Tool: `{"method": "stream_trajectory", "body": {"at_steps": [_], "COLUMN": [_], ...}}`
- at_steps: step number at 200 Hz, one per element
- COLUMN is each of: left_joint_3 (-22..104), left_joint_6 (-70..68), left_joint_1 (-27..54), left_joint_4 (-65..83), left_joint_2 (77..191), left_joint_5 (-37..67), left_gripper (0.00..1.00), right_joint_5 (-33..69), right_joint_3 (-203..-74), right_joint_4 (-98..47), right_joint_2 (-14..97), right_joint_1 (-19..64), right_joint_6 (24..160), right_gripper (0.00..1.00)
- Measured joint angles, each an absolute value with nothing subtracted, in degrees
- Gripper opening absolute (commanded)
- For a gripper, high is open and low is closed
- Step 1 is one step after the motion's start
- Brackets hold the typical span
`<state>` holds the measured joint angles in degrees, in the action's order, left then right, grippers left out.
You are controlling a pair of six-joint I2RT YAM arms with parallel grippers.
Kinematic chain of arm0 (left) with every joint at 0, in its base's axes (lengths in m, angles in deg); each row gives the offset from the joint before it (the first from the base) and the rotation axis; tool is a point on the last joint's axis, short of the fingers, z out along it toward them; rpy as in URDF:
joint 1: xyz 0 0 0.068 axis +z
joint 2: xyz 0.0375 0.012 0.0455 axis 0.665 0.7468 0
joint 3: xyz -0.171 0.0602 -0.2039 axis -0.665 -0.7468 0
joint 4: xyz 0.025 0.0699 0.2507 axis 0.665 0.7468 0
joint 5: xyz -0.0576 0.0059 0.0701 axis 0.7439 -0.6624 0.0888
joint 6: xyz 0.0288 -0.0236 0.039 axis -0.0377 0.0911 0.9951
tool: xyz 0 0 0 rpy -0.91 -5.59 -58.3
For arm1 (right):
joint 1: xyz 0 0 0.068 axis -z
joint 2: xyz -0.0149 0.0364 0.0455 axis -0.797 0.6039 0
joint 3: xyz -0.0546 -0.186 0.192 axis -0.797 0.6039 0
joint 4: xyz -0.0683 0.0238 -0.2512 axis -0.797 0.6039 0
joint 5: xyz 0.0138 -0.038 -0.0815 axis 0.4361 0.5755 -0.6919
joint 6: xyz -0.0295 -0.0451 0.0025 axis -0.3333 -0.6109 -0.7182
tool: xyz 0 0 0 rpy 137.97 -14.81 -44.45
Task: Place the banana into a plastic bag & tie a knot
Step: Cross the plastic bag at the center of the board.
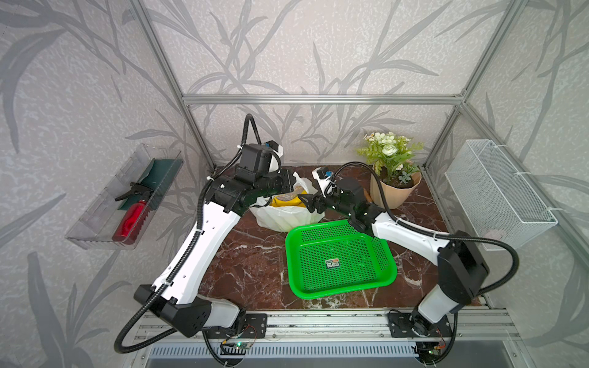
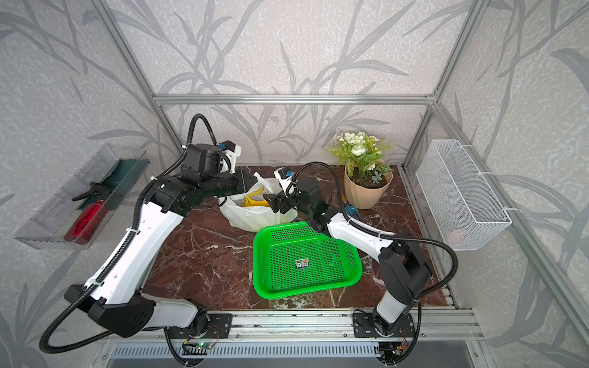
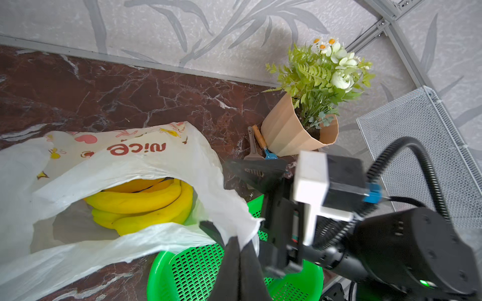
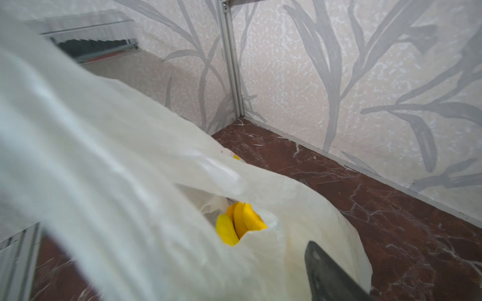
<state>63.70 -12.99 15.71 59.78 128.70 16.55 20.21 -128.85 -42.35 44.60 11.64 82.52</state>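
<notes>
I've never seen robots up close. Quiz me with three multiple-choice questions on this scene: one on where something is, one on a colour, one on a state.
1. Where are the bananas? A in the flowerpot; B in the bag; C in the wire rack.
2. What colour is the basket? A green; B red; C blue.
3. The left gripper is: A wide open; B out of sight; C shut on the bag's edge.
Answers: B, yellow fruit shows through the bag's open mouth; A, it is bright green in both top views; C, its fingers pinch the white film in the left wrist view.
</notes>
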Motion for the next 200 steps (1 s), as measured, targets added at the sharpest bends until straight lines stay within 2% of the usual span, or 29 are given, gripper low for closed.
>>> {"method": "stream_trajectory", "body": {"at_steps": [37,65,111,152,170,200], "left_joint_3": [51.3,41.0,30.1,23.9,22.3,21.0], "left_joint_6": [-13.0,-13.8,-17.6,-20.4,-21.0,-21.9], "left_joint_1": [13.5,12.6,12.5,12.5,12.5,12.6], "left_joint_4": [52.3,46.2,39.1,35.5,34.6,33.1], "left_joint_2": [123.3,117.9,109.0,103.6,102.4,101.6], "left_joint_5": [14.1,11.1,7.8,6.2,5.5,5.3], "left_gripper": [0.00,0.00,0.00,0.00,0.00,0.00], "right_joint_5": [27.3,30.3,30.8,29.8,27.0,23.4], "right_joint_3": [-127.9,-127.9,-134.8,-148.1,-154.9,-163.6], "right_joint_4": [-35.6,-32.4,-28.2,-25.3,-20.0,-11.1], "right_joint_2": [36.4,33.8,36.7,45.7,49.8,55.0], "right_joint_1": [12.7,14.5,15.1,11.5,8.2,4.6], "right_joint_6": [84.5,86.5,88.6,90.8,93.5,99.2], "right_gripper": [0.82,0.75,0.48,0.51,0.51,0.58]}}
